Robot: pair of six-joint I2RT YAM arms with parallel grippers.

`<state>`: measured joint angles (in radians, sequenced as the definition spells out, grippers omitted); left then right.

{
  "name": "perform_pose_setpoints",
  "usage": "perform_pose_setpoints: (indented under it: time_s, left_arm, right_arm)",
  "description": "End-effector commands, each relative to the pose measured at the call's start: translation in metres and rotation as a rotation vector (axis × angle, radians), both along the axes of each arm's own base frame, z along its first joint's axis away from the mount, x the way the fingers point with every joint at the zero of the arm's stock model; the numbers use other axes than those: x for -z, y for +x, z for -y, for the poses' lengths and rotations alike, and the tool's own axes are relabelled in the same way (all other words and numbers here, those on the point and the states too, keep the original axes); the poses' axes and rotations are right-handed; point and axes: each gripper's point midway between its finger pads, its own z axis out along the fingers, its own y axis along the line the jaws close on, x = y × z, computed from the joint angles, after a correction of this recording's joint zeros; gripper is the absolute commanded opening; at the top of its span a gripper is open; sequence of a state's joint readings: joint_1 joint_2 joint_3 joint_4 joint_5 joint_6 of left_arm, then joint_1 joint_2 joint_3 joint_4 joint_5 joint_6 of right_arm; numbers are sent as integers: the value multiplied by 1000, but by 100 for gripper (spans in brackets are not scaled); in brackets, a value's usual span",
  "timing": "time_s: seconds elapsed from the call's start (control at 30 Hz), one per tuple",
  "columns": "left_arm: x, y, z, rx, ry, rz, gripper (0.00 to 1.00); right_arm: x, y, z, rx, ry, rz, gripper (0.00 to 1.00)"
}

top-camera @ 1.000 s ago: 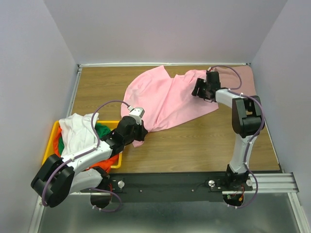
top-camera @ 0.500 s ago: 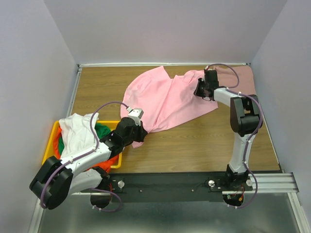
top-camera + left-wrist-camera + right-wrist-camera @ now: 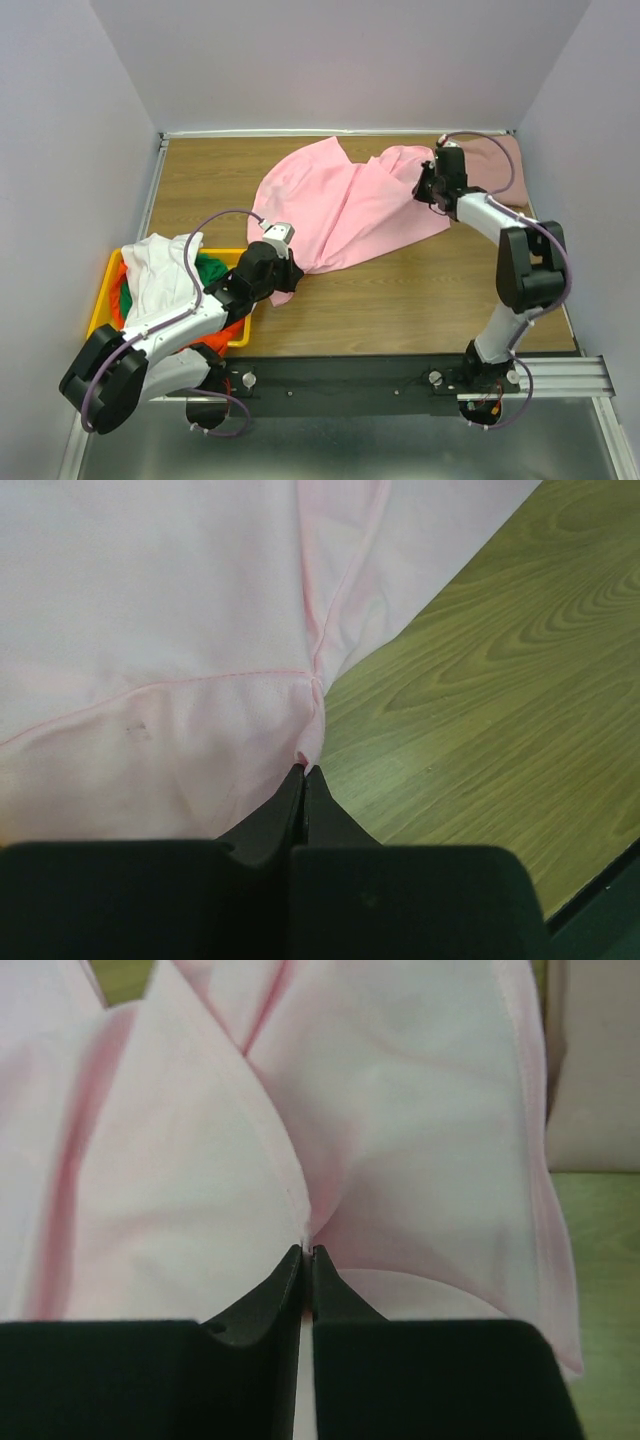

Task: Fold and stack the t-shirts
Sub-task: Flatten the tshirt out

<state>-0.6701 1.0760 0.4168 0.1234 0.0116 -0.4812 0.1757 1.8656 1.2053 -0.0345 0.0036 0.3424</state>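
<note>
Since a second ago the right gripper [image 3: 307, 1252] has shifted rightward along the far side of the table [image 3: 400, 300], its elbow swinging out to the right, and its jaws have closed; the far right part of the pink tee [image 3: 330, 210] now bunches up beneath it. In the right wrist view the two black fingers meet on a raised fold of that pink cloth, which peaks at the tips and falls away in soft ridges on both sides. The left gripper [image 3: 304, 772] has hardly moved: it sits low at the tee's near left corner, jaws pressed together on the point where the hem seams meet, bare wood just to its right. Between the two grippers the pink tee lies spread across the middle of the table, creased and unfolded. A rose tee [image 3: 495, 160] lies at the far right corner, just beside the right gripper. At the near left a yellow bin [image 3: 105, 290] holds a white tee [image 3: 160, 270], a green tee [image 3: 215, 270] and an orange tee [image 3: 230, 330], heaped together
</note>
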Motion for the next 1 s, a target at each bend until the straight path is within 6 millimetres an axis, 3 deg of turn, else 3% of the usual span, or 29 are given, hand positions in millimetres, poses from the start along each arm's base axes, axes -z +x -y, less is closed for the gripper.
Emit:
perform_pose_setpoints:
  time_s: [0.0,0.03,0.07,0.1,0.13,0.2,0.33,0.37,0.4,0.43,0.47,0.5,0.7,0.87,0.93,0.97]
  left_arm:
    - [-4,-4,0,3,-9,1,0]
    - [-5,-4,0,2,-13,4,0]
    - [-5,-4,0,4,-13,4,0]
    - [-6,-4,0,4,-14,5,0]
    - [-8,-5,0,4,-17,8,0]
    - [-9,-6,0,3,-22,8,0]
    - [-14,-8,0,4,-39,18,0]
    - [-15,-8,0,2,-42,19,0]
    - [-16,-9,0,-1,-44,20,0]
    - [-17,-9,0,-1,-49,22,0]
    - [-17,-10,-1,-2,-47,20,0]
    - [-18,-11,0,0,-50,22,0]
    - [-17,-12,1,6,-49,16,0]
    - [-17,-10,-2,-21,-42,20,0]
    - [-16,-9,-3,-26,-38,19,0]
    - [-15,-9,-3,-25,-34,16,0]
  right_arm:
    - [-45,-18,11,52,-12,93,13]
    - [-63,-24,14,59,-7,131,13]
    - [-67,-29,15,66,-6,134,13]
    - [-58,-41,18,69,-12,103,13]
    - [-71,-48,19,75,-5,125,13]
    - [-70,-62,23,94,1,105,13]
    - [-69,-116,40,158,-6,73,13]
    - [-56,-125,44,172,-19,33,13]
    - [-68,-136,47,195,1,62,13]
    - [-57,-155,50,204,-3,26,13]
    - [-68,-165,51,219,29,62,13]
    - [-66,-175,50,217,44,51,13]
    - [-65,-205,55,236,58,26,17]
    - [-68,-225,43,191,132,23,17]
    - [-70,-228,41,186,149,32,17]
    - [-69,-226,44,200,139,33,22]
